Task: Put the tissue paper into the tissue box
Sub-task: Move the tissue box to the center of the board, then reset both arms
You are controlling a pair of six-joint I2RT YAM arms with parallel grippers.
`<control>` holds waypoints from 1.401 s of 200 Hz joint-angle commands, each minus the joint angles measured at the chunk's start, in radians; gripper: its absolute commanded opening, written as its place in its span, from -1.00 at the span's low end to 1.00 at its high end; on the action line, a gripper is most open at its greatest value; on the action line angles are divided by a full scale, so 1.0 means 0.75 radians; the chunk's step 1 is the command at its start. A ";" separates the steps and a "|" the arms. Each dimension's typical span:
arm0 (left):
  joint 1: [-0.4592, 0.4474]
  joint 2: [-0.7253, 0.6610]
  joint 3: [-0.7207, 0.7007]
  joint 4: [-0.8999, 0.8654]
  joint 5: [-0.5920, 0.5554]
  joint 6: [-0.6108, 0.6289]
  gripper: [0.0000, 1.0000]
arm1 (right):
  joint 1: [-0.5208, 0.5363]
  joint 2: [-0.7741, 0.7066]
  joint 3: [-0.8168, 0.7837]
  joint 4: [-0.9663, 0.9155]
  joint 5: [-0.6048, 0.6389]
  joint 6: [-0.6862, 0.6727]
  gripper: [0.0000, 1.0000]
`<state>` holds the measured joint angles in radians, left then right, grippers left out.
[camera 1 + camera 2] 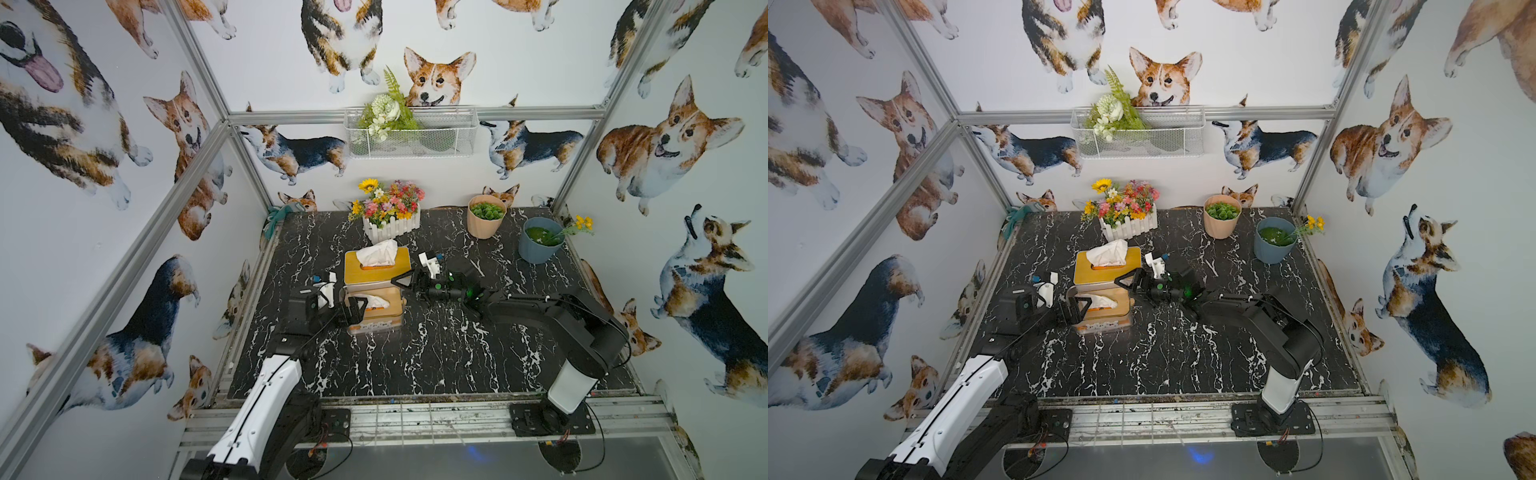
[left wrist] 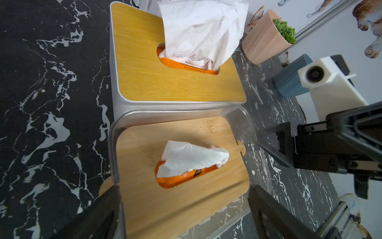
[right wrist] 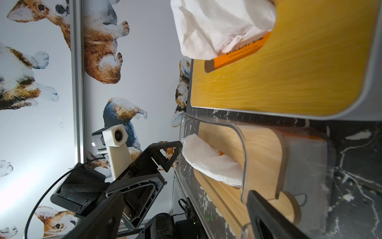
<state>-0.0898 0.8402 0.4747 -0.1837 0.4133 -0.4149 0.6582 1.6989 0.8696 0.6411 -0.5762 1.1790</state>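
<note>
The tissue box (image 1: 376, 320) is a clear case with a wooden lid, standing mid-table; it also shows as the tissue box (image 1: 1102, 320). White tissue paper (image 1: 368, 300) (image 2: 194, 159) (image 3: 210, 163) pokes out of the lid's slot above an orange pack. My left gripper (image 1: 353, 311) (image 2: 184, 198) is open, its fingers astride the box's left end; whether they touch it I cannot tell. My right gripper (image 1: 405, 286) (image 3: 186, 202) is open at the box's right end, one finger by the lid's tab. Behind stands a second box (image 1: 374, 272) with a yellow lid and a tissue tuft (image 1: 379, 252).
At the back of the black marble table (image 1: 415, 365) stand a white picket planter of flowers (image 1: 390, 228), a peach pot (image 1: 485, 220) and a blue pot (image 1: 538, 249). A wire basket (image 1: 411, 137) hangs on the back wall. Aluminium posts frame the cell.
</note>
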 commanded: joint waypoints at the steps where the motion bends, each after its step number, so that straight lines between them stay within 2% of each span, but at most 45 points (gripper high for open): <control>1: -0.003 -0.011 -0.001 0.019 0.026 0.005 1.00 | -0.029 -0.073 -0.012 -0.013 -0.020 -0.098 0.92; 49: -0.002 -0.044 -0.089 0.158 0.002 -0.137 1.00 | -0.191 -0.312 -0.186 -0.118 0.041 -0.200 0.94; 121: -0.005 -0.055 -0.158 0.329 0.006 -0.285 1.00 | -0.424 -0.727 -0.377 -0.423 0.148 -0.489 0.98; 166: -0.023 -0.024 -0.148 0.381 -0.011 -0.334 1.00 | -0.530 -0.963 -0.446 -0.594 0.310 -0.713 0.99; 215: -0.046 0.079 -0.049 0.362 -0.066 -0.319 1.00 | -0.555 -1.105 -0.448 -0.693 0.549 -0.955 0.99; 250: -0.046 0.120 0.059 0.255 -0.189 -0.242 1.00 | -0.594 -1.165 -0.492 -0.654 0.717 -0.991 0.99; 280: -0.046 0.099 0.106 0.172 -0.433 -0.128 1.00 | -0.638 -1.183 -0.541 -0.599 0.857 -1.014 0.99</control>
<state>-0.1242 0.9253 0.5285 0.0055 0.2634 -0.5999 0.1974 0.8200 0.4854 0.1516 -0.0593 0.4610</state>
